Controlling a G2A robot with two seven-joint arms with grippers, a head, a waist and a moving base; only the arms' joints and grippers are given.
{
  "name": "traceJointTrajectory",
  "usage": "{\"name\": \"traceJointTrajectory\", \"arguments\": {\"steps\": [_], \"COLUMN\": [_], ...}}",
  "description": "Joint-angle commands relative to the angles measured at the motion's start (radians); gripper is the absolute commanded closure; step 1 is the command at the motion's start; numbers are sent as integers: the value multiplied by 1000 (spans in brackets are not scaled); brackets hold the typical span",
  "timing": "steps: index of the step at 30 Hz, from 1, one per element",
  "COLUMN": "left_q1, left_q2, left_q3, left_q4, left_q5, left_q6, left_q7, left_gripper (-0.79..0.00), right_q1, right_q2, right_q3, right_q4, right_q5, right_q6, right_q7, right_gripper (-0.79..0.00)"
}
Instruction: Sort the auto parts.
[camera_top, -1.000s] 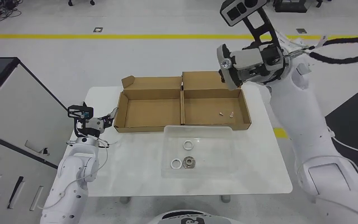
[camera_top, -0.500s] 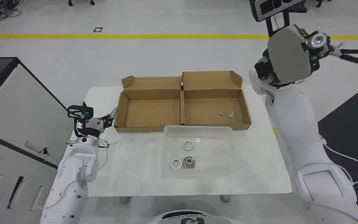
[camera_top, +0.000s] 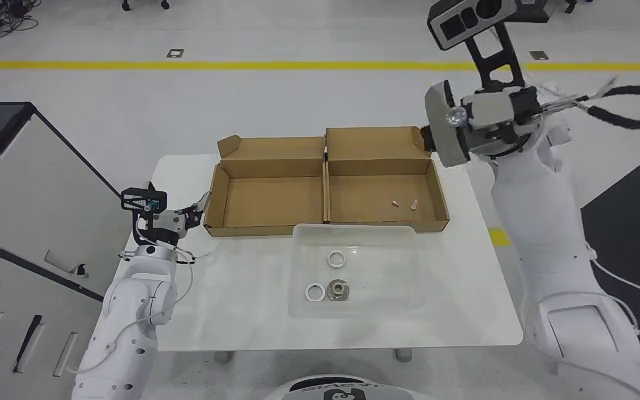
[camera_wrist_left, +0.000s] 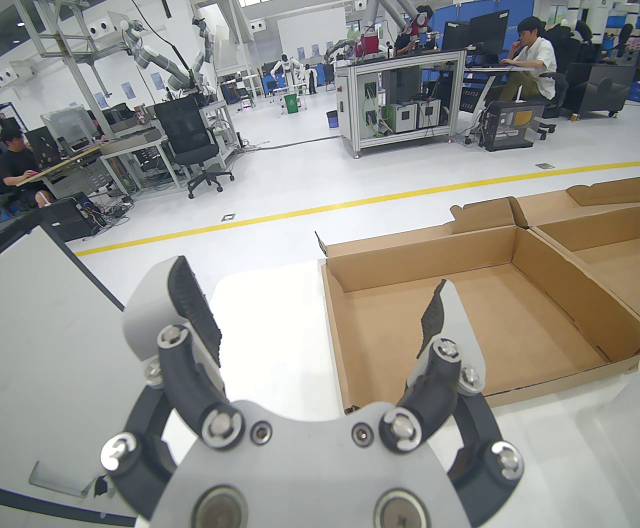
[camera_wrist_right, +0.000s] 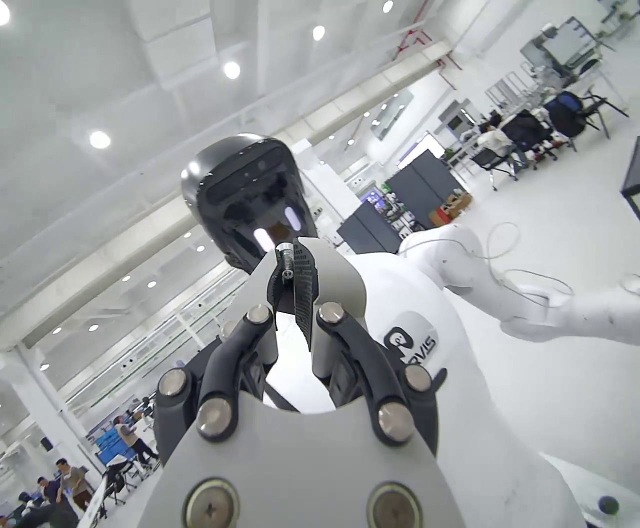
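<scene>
Held part: a small metal bolt (camera_wrist_right: 285, 260) is pinched at the very tips of the right gripper (camera_wrist_right: 290, 267), jaws closed on it. It is raised high, well beyond the far right corner of the clear tray (camera_top: 390, 250).
Handling of the bolt: probably light, stiff and smooth. With so little of it held it could twist or slip, so it is best let go low over its box, not dropped from height.
Loose parts: two white rings (camera_top: 336, 258) (camera_top: 316, 293) and a grey metal part (camera_top: 340, 291) lie inside the tray. The grey part is just beside the nearer ring.
Handling of the rings: likely light and rigid, and they lie flat. A pinch across the rim, with one finger through the hole, looks the surest hold.
Left gripper (camera_wrist_left: 315, 305): jaws spread wide and holding nothing, low and well off the tray's left side.
Boxes: the right cardboard box (camera_top: 365, 200) sits hard against the tray's far edge, and the left cardboard box (camera_top: 265, 200) adjoins it. Two small pale screws (camera_top: 404, 204) lie in the right one.
In the way: the boxes' walls and upright flaps, and the tray's own rim, must be cleared from above.
</scene>
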Motion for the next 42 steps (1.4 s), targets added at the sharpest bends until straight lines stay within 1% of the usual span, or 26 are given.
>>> {"name": "traceJointTrajectory", "arguments": {"steps": [1, 4, 7, 9, 13, 18, 21, 42], "left_q1": [0, 0, 0, 0, 0, 0, 0, 0], "left_q2": [0, 0, 0, 0, 0, 0, 0, 0], "left_q3": [0, 0, 0, 0, 0, 0, 0, 0], "left_q4": [0, 0, 0, 0, 0, 0, 0, 0], "left_q5": [0, 0, 0, 0, 0, 0, 0, 0], "left_q6": [0, 0, 0, 0, 0, 0, 0, 0], "left_q7": [0, 0, 0, 0, 0, 0, 0, 0], "left_gripper": [-785, -785, -785, -785, -785, -785, -785, -785], "right_q1": [2, 0, -7, -14, -34, -50, -54, -54], "right_q2": [3, 8, 10, 9, 2, -2, -4, -4], "right_q3": [5, 15, 22, 28, 32, 38, 36, 36], "right_q4": [-5, -11, -13, -13, -13, -17, -20, -20], "right_q5": [-45, -96, -95, -70, 30, 95, 120, 120], "right_q6": [17, 36, 41, 36, 19, 18, 35, 35], "right_q7": [6, 14, 17, 16, 7, 1, 12, 12], "right_gripper": [0, 0, 0, 0, 0, 0, 0, 0]}}
